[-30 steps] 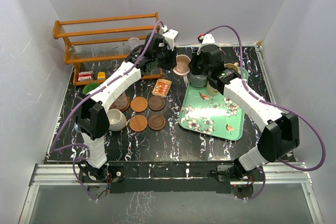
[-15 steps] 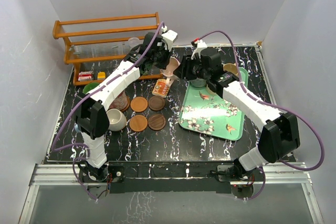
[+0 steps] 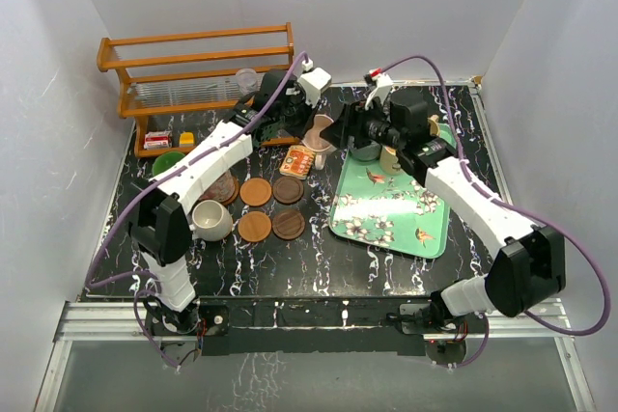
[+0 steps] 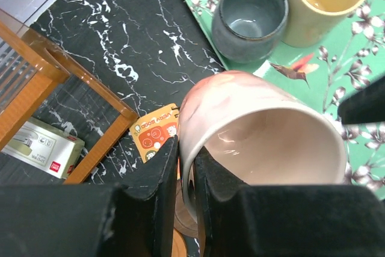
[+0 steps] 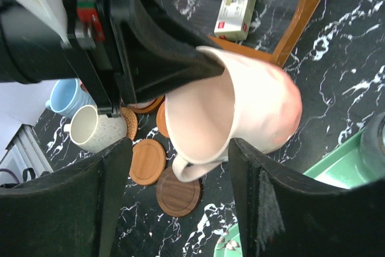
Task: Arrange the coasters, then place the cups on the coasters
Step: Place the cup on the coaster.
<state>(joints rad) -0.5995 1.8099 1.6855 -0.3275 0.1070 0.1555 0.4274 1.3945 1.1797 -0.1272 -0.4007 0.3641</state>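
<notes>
Wooden rack, floral tray, orange card

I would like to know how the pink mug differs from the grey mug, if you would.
The pink mug hangs tilted in the air, pinched at its rim by the left gripper; the grey mug stands upright on the green tray, untouched. Pink is pale, grey dark. Both are empty.

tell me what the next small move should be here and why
Probably draw the right gripper straight back off the pink mug. Its jaws stand open on either side of the mug, while the left gripper pinches the rim, so the left arm alone seems to hold it. Backing away would free the left arm to carry it to a bare coaster.
</notes>
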